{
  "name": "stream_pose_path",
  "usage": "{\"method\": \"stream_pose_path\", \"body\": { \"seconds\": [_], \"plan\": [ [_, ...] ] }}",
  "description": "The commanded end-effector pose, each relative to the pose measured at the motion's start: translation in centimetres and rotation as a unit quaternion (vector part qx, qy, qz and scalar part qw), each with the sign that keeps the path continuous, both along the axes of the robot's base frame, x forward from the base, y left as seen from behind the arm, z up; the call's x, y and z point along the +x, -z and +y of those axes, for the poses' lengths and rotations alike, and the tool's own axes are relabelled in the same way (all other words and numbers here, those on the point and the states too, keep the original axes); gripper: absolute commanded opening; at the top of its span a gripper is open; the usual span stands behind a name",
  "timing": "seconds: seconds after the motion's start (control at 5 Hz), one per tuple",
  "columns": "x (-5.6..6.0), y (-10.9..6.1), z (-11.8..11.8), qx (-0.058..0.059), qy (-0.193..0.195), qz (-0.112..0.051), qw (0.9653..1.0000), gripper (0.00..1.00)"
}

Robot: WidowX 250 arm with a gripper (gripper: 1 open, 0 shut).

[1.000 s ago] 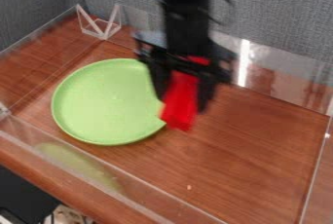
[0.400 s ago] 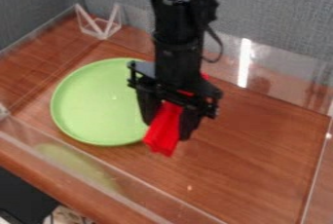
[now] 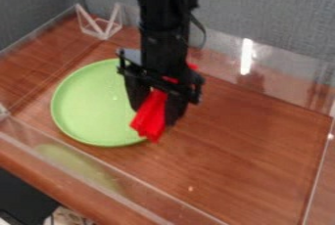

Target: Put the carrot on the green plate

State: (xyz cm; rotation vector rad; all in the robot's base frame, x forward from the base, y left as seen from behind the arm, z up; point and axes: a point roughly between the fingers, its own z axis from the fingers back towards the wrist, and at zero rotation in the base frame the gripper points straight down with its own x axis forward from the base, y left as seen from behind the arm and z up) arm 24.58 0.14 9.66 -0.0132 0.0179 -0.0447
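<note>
Nearest, one clear plastic wall (image 3: 92,175) along the front edge of one wooden table (image 3: 249,146), with matching clear walls at the sides and back. Just behind it, one green plate (image 3: 85,102), round and lime-coloured, lying flat on the wood at the left. Over the plate's right rim, one carrot (image 3: 152,117), seen as a bright red flat block, hanging tilted with its lower end down and to the left, just above the rim; contact with the plate cannot be told. Clamped by its upper end between the black jaws of one gripper (image 3: 161,88), closed tight on it and pointing straight down. Above that, one black arm rising out of the top of the view. Farthest, one small white wire stand (image 3: 98,21) in the back left corner, well apart from the plate.

Compared with a second ago: gripper and carrot shifted leftward and a little lower, from beside the plate's right edge to over its rim; plate and stand unmoved.
</note>
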Motion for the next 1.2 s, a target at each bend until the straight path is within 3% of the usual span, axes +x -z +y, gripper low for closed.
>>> {"method": "stream_pose_path", "body": {
  "seconds": [0.0,0.4,0.6,0.8,1.0],
  "plan": [
    [1.5,-1.1,0.8,0.003,0.005,-0.018,0.9998,0.00],
    [-0.5,-3.2,-3.9,0.001,-0.019,-0.032,0.9993,0.00],
    [-0.4,-1.5,-5.3,0.004,-0.037,-0.017,0.9992,0.00],
    [-0.1,-0.8,-1.5,0.010,-0.120,-0.019,0.9926,0.00],
    [-0.2,0.3,3.3,0.005,-0.201,-0.019,0.9794,0.00]
  ]
}}
